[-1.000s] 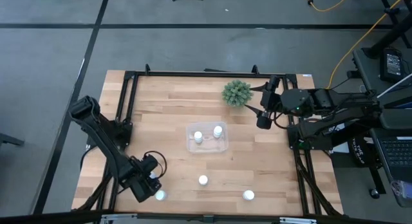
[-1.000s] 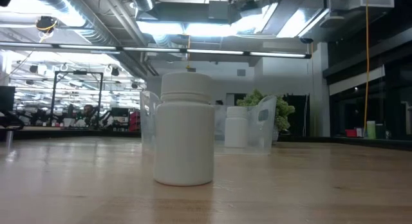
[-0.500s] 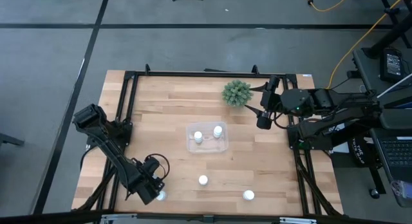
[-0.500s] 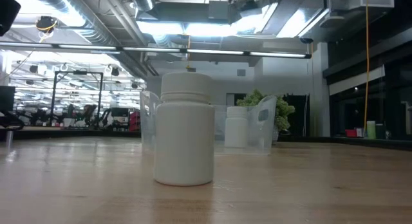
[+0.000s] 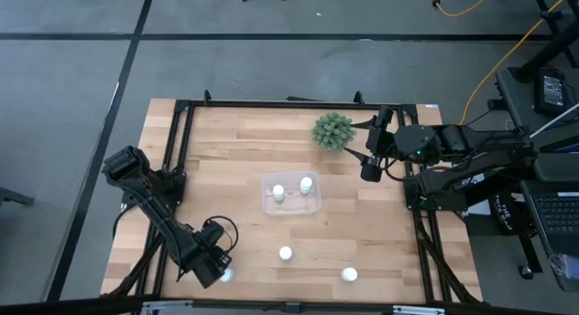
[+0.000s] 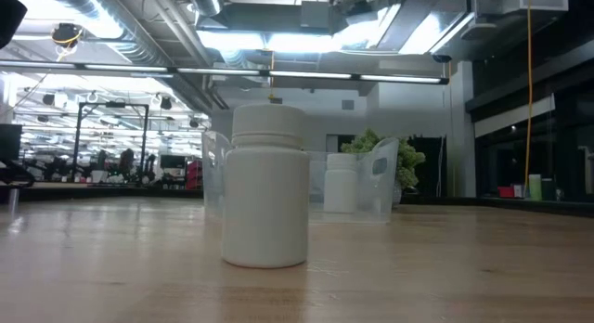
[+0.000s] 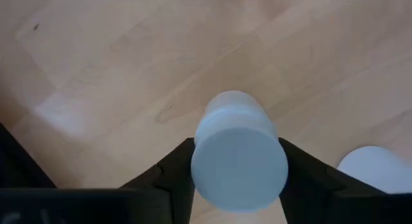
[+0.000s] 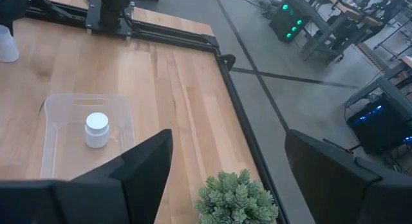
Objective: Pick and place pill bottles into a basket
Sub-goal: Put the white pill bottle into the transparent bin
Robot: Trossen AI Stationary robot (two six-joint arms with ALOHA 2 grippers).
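Over the last second we are seeing the left arm fold in toward the near left corner of the surface [image 5: 226, 170], carrying the left pincer [image 5: 215, 268] down over the pill bottle [image 5: 225, 275] standing there; in the last half second it is barely shifting, so we are judging the reach finished and the squeeze at hand. The left wrist view is giving what the high view hides: the two dark fingers [image 7: 168, 172] are sitting on either side of the bottle's cap, spread to about its width and right against it, though we cannot tell whether they are pressing yet.

The basket [image 5: 291, 194] is sitting mid-surface with two bottles already in it, and three more are waiting near the front edge. The low view is showing only the nearest of these, large, with the basket behind it. The right pincer [image 5: 369, 167] is waiting, fingers spread wide, beside the plant [image 5: 332, 130].
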